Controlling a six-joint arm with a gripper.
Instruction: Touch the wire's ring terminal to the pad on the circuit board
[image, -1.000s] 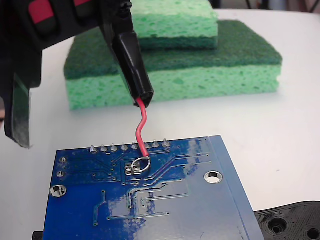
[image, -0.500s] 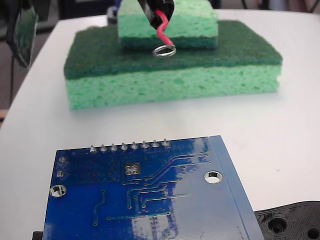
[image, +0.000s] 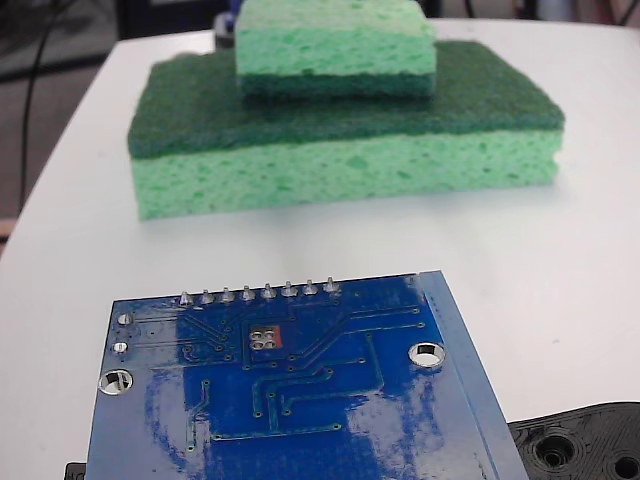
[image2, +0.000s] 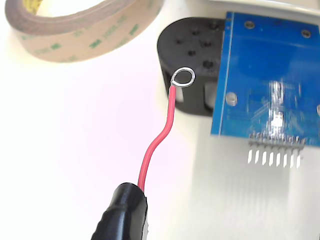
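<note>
Landmark: board (image: 290, 390), blue, resting on the black part, above the white table (image: 560, 240); fixed view shows it at the near edge.

- Pad (image: 264, 338): small silvery square with four dark holes, on the board just below the pin row; bare, nothing touching it. A reddish glint sits at its right side.
- Pins (image: 258, 293): grey row along the board's far edge in the fixed view; in the wrist view they jut from the board's lower edge.
- Mounting holes: one right of the pad (image: 427, 353), one at the board's left edge (image: 115, 380).
- Black part (image: 585, 445): holed plastic, at the board's lower right corner in the fixed view; in the wrist view it lies partly under the board's left side.
- Sponges (image: 340, 130): two green, stacked, beyond the board.
- Tape roll (image2: 80, 25): wrist view only, upper left, well apart from the board.
- Wire (image2: 160, 140): red, rising from a black sleeve (image2: 122, 215); wrist view only.
- Ring (image2: 182, 77): silver loop at the wire's tip, seen over the black part, left of the board, off the pad.
- Gripper: out of view; its state cannot be told.
</note>
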